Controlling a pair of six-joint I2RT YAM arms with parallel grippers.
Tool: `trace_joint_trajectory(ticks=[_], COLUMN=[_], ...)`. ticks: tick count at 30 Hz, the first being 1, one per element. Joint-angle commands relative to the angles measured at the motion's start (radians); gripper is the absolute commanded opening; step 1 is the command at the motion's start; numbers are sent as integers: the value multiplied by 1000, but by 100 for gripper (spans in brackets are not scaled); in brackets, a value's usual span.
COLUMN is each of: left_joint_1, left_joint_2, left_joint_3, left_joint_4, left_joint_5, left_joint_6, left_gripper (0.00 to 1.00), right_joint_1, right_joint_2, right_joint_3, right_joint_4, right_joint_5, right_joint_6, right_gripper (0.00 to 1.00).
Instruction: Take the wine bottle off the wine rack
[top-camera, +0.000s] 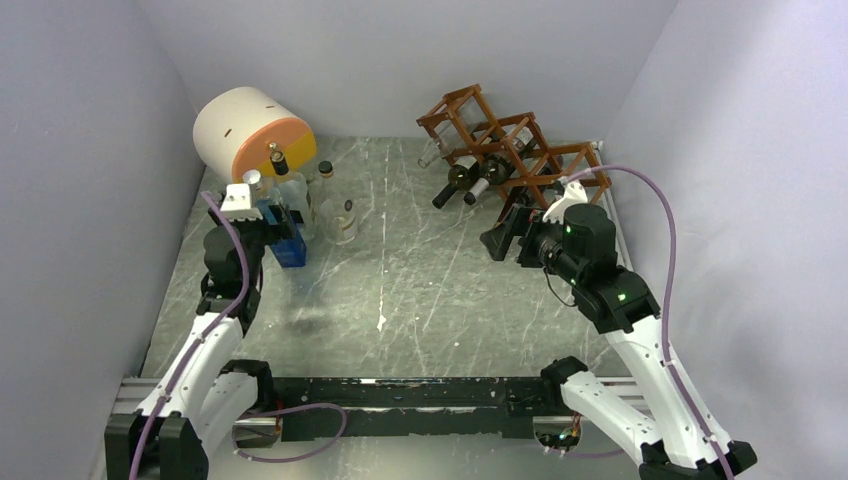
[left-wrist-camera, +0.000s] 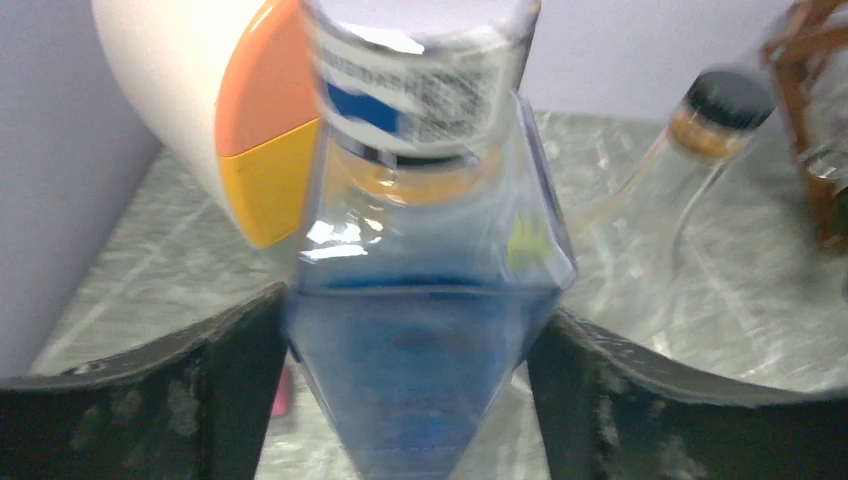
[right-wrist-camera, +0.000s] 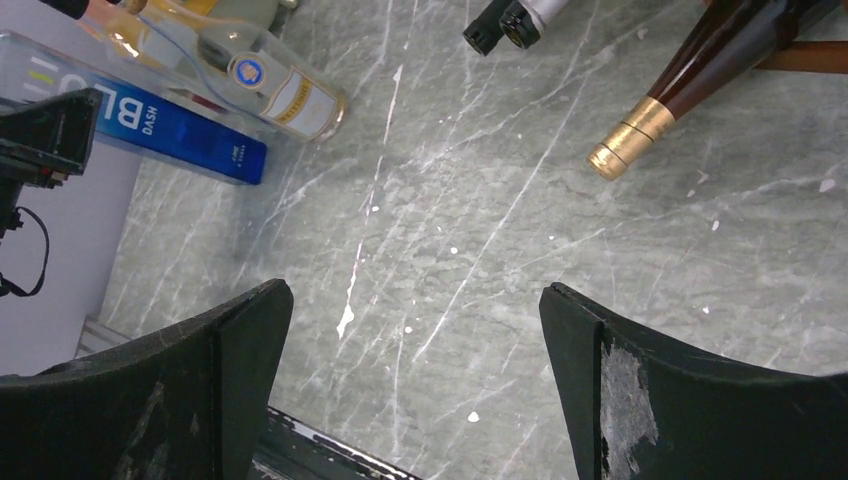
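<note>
The reddish-brown wine rack (top-camera: 575, 150) stands at the back right, tilted, with several wine bottles (top-camera: 455, 185) lying in its cubbies, necks pointing out to the front left. In the right wrist view I see a gold-foiled neck (right-wrist-camera: 640, 135) and two dark-capped necks (right-wrist-camera: 500, 25). My right gripper (top-camera: 500, 240) is open and empty (right-wrist-camera: 415, 330), just in front of the rack and above the table. My left gripper (top-camera: 285, 235) is at the far left, opening around a blue square bottle (left-wrist-camera: 420, 380), its fingers (left-wrist-camera: 235, 390) on both sides.
A white-and-orange cylinder (top-camera: 250, 130) lies at the back left. Several clear bottles (top-camera: 340, 215) stand beside the blue one; one (left-wrist-camera: 660, 200) is right of my left gripper. Grey walls close in three sides. A black rail (top-camera: 400, 395) runs along the near edge.
</note>
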Motion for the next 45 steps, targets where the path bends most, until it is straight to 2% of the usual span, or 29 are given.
trace_joint_trajectory(ticks=[1, 10, 17, 21, 23, 26, 31, 33, 39, 45], left_joint_1=[4, -58, -63, -63, -77, -176, -421, -465, -486, -497], left_joint_2=[-6, -52, -164, -217, -229, -183, -64, -35, -75, -141], left_joint_3=[98, 156, 251, 305, 300, 320, 381, 393, 278, 211], left_joint_4=[-3, -105, -258, -322, -273, -223, -208, -192, -114, -107], left_joint_5=[16, -12, 57, 174, 341, 461, 414, 400, 418, 365], left_joint_6=[-5, 29, 79, 116, 134, 129, 230, 251, 248, 262], left_gripper=[98, 100, 100, 100, 100, 99, 97, 97, 97, 98], right_joint_1=[-1, 0, -2, -1, -4, -5, -9, -10, -16, -36], right_joint_2=[9, 48, 172, 288, 349, 455, 597, 634, 730, 786], right_joint_3=[-34, -51, -21, 33, 46, 74, 100, 102, 96, 51], right_joint_4=[47, 40, 73, 138, 201, 278, 411, 468, 571, 707], right_joint_5=[-19, 40, 171, 235, 240, 264, 303, 318, 383, 363], right_joint_6=[13, -14, 18, 73, 93, 134, 167, 189, 252, 248], right_gripper=[100, 100, 100, 100, 100, 100, 100, 100, 97, 90])
